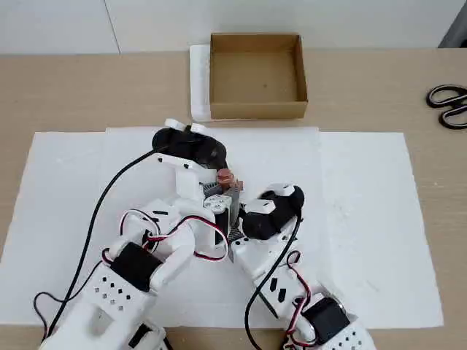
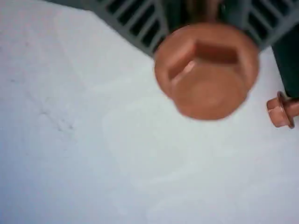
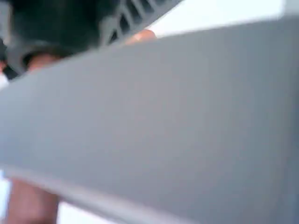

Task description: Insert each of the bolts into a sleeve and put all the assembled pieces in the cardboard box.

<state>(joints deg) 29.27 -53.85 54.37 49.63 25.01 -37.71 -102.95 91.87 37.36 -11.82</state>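
**Left gripper point(image 1: 223, 188) clamped on copper part point(image 2: 205, 70)**

Part sits between the fingers point(image 2: 131, 18), above the white paper point(image 1: 73, 182), close to the right gripper point(image 1: 235, 216). Broad hexagonal end faces the wrist camera; long axis runs along the gripper. Right gripper's opening: cannot tell.

A light wooden table point(image 1: 73, 87) under even, soft light – broad white paper point(image 1: 365, 219) across it, black-handled scissors point(image 1: 449, 104) at one edge – beneath a pale wall point(image 1: 146, 22).

Left arm point(image 1: 157, 255) and right arm point(image 1: 281, 251) crowd together mid white paper point(image 1: 350, 182), bare sheet open toward cardboard box point(image 1: 257, 76); scissors point(image 1: 449, 104) far right.
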